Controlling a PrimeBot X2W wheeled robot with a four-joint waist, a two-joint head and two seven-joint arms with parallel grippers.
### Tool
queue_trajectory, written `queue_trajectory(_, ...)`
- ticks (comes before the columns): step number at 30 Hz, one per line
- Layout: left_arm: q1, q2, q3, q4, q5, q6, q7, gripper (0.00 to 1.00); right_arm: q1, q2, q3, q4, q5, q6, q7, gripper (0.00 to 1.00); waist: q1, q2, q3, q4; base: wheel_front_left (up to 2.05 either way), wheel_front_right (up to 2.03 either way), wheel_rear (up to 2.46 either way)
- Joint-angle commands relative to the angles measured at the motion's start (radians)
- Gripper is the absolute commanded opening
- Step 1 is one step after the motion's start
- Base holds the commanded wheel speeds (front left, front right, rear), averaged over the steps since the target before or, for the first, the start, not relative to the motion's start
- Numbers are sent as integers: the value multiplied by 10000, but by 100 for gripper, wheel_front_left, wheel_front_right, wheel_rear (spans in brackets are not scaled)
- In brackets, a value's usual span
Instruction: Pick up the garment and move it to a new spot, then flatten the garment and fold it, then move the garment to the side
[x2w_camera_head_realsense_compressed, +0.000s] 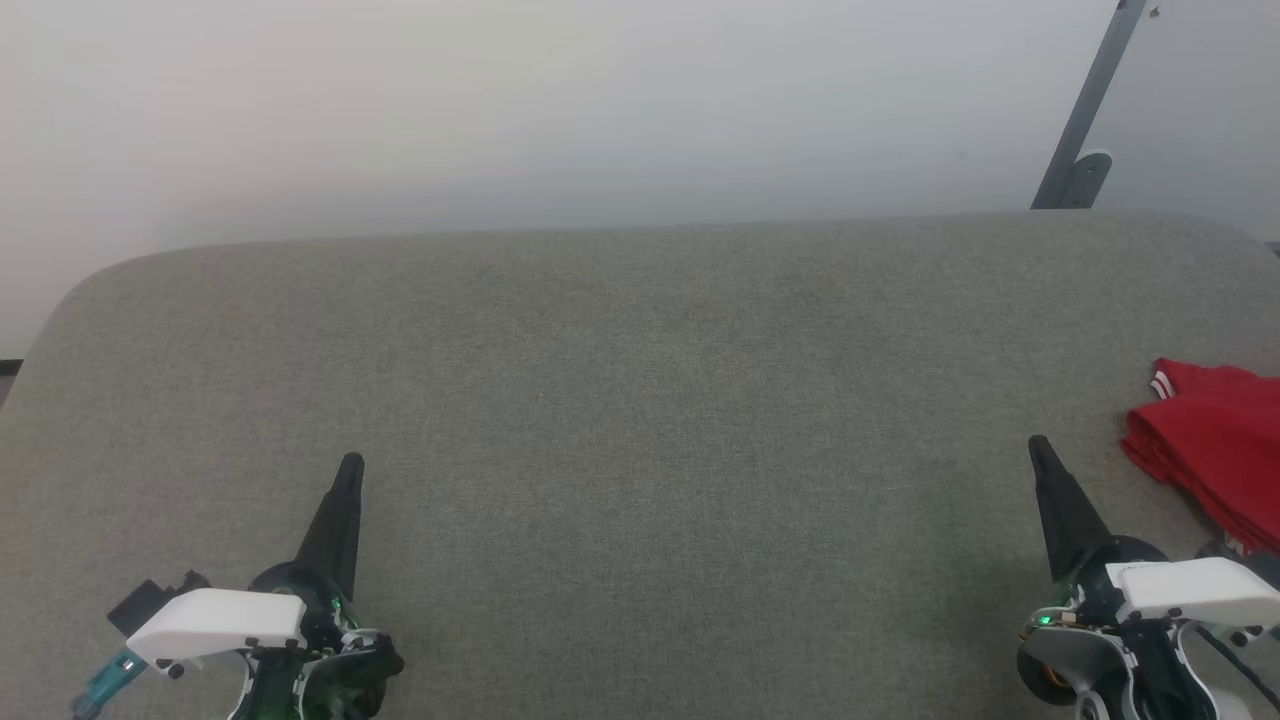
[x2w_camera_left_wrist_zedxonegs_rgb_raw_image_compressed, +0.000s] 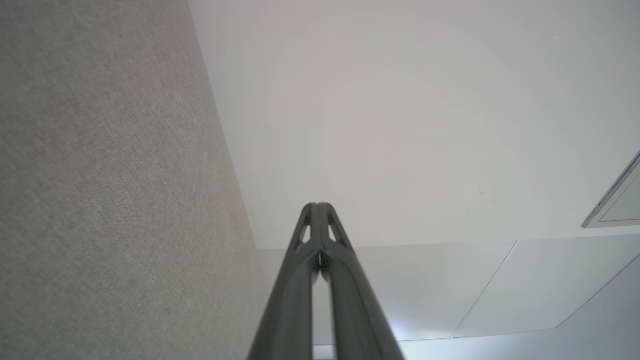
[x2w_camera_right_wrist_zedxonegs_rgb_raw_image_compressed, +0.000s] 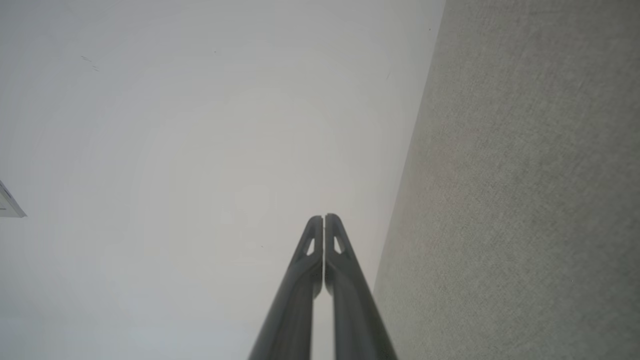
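The red shirt (x2w_camera_head_realsense_compressed: 1215, 450) is lying, seemingly folded, at the table's (x2w_camera_head_realsense_compressed: 640, 400) right edge near the right gripper (x2w_camera_head_realsense_compressed: 1038, 445), which, like the left gripper (x2w_camera_head_realsense_compressed: 350, 465), is holding its fingers together and should be steering clear.

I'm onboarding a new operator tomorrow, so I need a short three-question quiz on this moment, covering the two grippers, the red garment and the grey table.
1. True or false: the left gripper and the right gripper both have their fingers closed together.
2. Where does the garment lie? A) at the centre of the table; B) near the table's right side in the head view; C) between the left gripper's fingers.
3. Fill in: the gripper nearer the garment is the ____ one.

Key: 1 true; 2 B; 3 right.
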Motion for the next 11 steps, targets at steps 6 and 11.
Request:
queue_trajectory(6, -95, -22, 43, -9, 40, -46, 34, 0, -55, 31, 0, 32, 41, 4, 20, 0, 0, 0, 0, 1, 0, 0, 0)
queue_trajectory(11, -95, -25, 45, -9, 43, -46, 37, 0, -55, 31, 1, 32, 42, 4, 20, 0, 0, 0, 0, 1, 0, 0, 0)
